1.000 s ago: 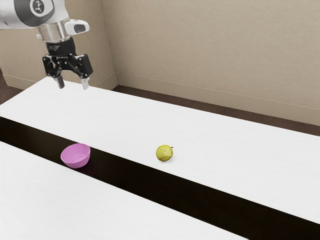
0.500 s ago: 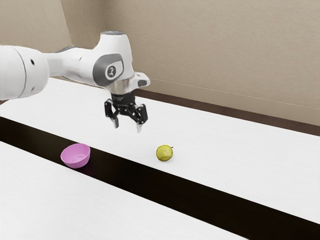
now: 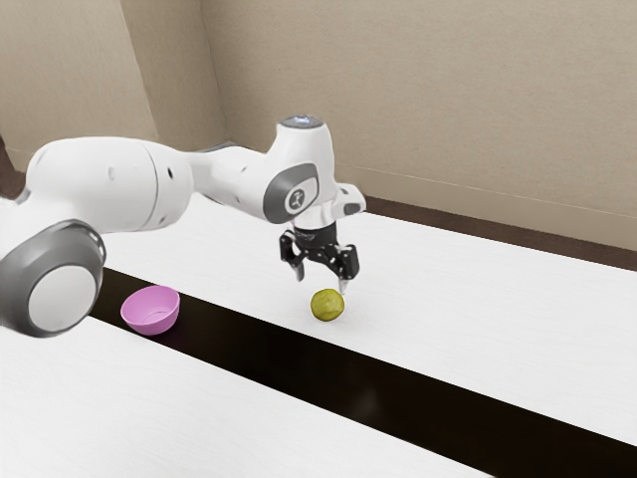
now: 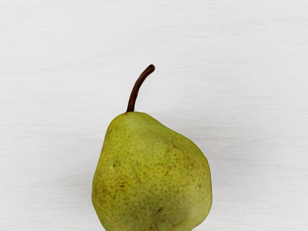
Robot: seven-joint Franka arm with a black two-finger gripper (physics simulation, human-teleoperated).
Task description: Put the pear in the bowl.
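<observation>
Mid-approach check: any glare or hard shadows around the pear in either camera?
Wrist view: soft, faint shadow on the white table beside the pear, no harsh glare on its skin; exterior view: fairly even light, with a dim smudge, perhaps a reflection, on the dark strip.

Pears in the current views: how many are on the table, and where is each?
1. The pear lies on the white tabletop, close under the open gripper. The arm may hide others.
</observation>
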